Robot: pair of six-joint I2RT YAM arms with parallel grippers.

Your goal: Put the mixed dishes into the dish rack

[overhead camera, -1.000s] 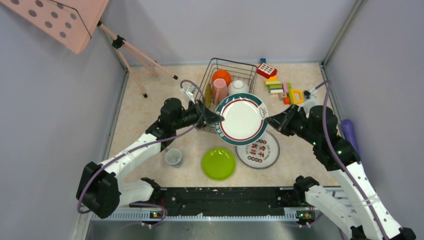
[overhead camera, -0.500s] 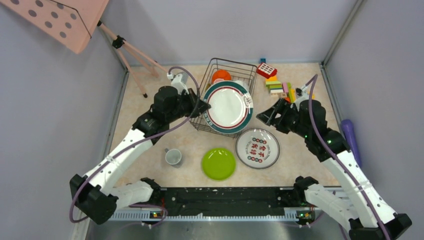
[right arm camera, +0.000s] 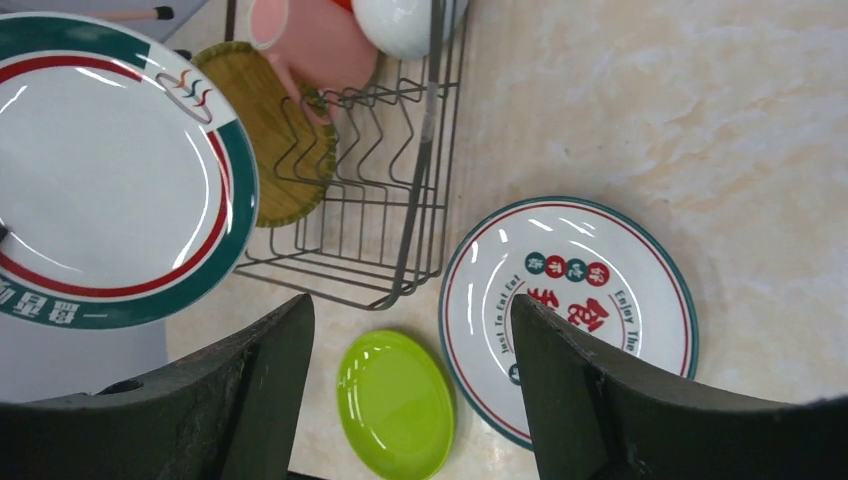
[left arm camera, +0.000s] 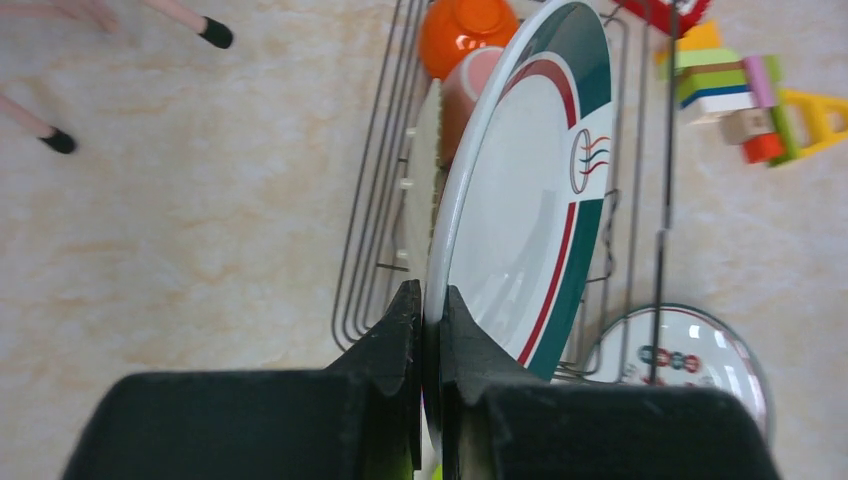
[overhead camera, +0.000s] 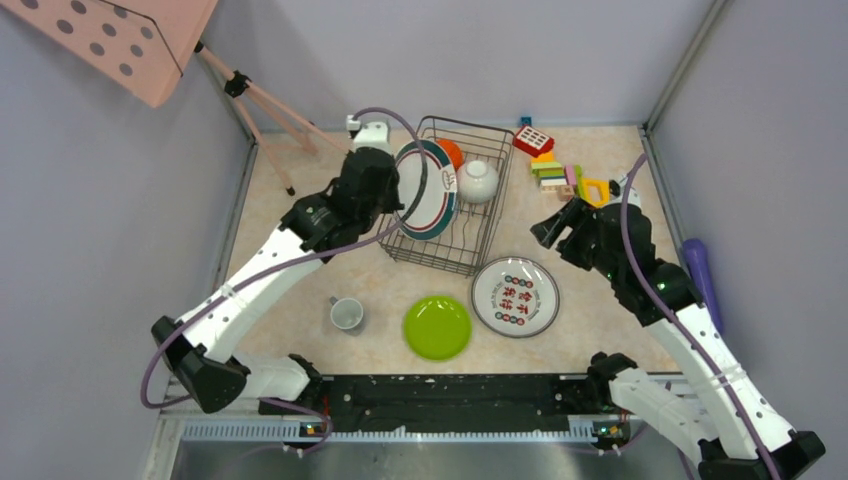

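Note:
The dish rack (overhead camera: 468, 238) stands at the back middle of the table. My left gripper (overhead camera: 398, 192) is shut on the rim of the large white plate with a green-red rim (overhead camera: 428, 188) and holds it on edge over the rack's left side. The left wrist view shows both fingers pinching that plate (left arm camera: 530, 190). In the rack are an orange bowl (overhead camera: 449, 152), a pink cup (right arm camera: 310, 40), a straw mat (right arm camera: 275, 130) and a white bowl (overhead camera: 478, 180). My right gripper (overhead camera: 546, 228) hangs open and empty right of the rack. A lime-green plate (overhead camera: 437, 327), a printed plate (overhead camera: 515, 296) and a small cup (overhead camera: 346, 315) lie on the table.
Colourful toy blocks (overhead camera: 555, 175) and a red toy (overhead camera: 533, 140) sit at the back right. A pink tripod stand (overhead camera: 270, 115) occupies the back left corner. A purple object (overhead camera: 697, 265) lies along the right wall.
My right gripper has let go of the large plate, opened and moved down a little. The left gripper has carried the plate back and left, turning it on edge over the rack.

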